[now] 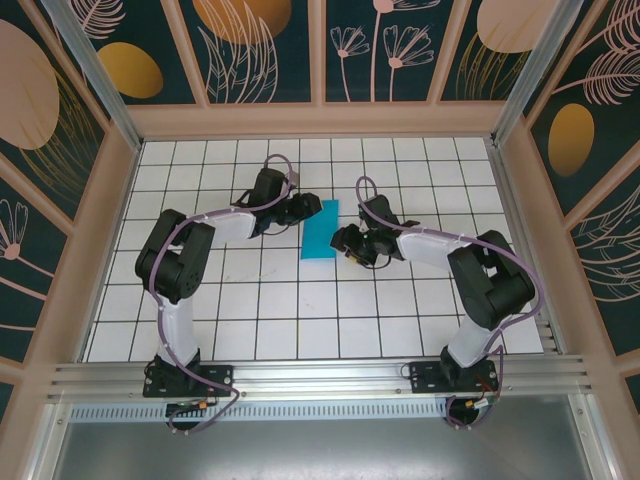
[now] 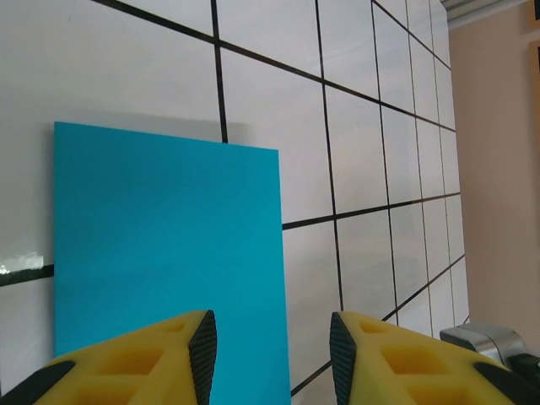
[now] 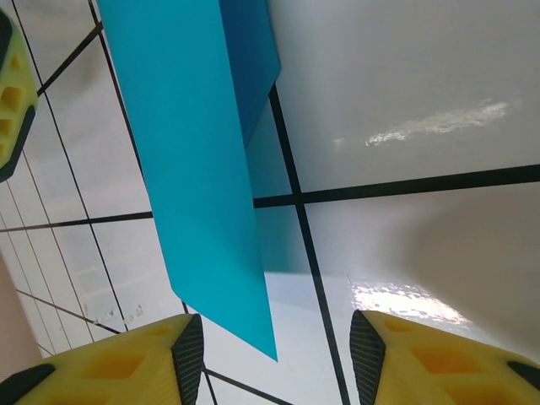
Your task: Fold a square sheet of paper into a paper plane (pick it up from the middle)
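Note:
The square sheet of paper (image 1: 320,230) lies mid-table as a teal-blue rectangle, folded over on itself. My left gripper (image 1: 306,209) is at its upper left edge and my right gripper (image 1: 343,241) at its lower right edge. In the left wrist view the sheet of paper (image 2: 160,245) lies flat, and its long edge runs between the open jaws of the left gripper (image 2: 272,359). In the right wrist view the paper (image 3: 198,186) has its top layer raised off the table. One of its corners points down between the open jaws of the right gripper (image 3: 277,359). Neither gripper pinches it.
The white gridded table (image 1: 300,300) is walled by a wooden frame (image 1: 320,120) at the back and both sides. A yellow finger of the left gripper (image 3: 13,93) shows at the top left of the right wrist view.

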Robot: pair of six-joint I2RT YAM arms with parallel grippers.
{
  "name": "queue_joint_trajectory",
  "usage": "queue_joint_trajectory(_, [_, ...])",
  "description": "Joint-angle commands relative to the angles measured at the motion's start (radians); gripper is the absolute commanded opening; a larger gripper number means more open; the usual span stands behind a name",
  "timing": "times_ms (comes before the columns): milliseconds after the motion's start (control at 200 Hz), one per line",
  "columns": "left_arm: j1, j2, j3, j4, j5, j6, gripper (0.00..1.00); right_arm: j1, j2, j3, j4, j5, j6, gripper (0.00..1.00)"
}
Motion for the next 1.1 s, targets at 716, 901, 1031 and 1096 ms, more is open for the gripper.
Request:
queue_joint_trajectory(716, [0.004,0.024,0.034,-0.046,-0.007,0.028,0.43,0.021,0.060,-0.013,0.115,-0.099,0.052,0.49])
queue_joint_trajectory(901, [0.005,0.023,0.034,-0.053,-0.009,0.034,0.43,0.021,0.083,-0.008,0.111,-0.106,0.053,0.50])
queue_joint_trajectory(1031, [0.005,0.023,0.032,-0.057,-0.016,0.036,0.43,0.021,0.086,-0.001,0.083,-0.084,0.047,0.55])
queue_joint_trajectory(1096, [0.004,0.022,0.032,-0.057,-0.017,0.036,0.44,0.021,0.080,0.003,0.058,-0.054,0.039,0.57])
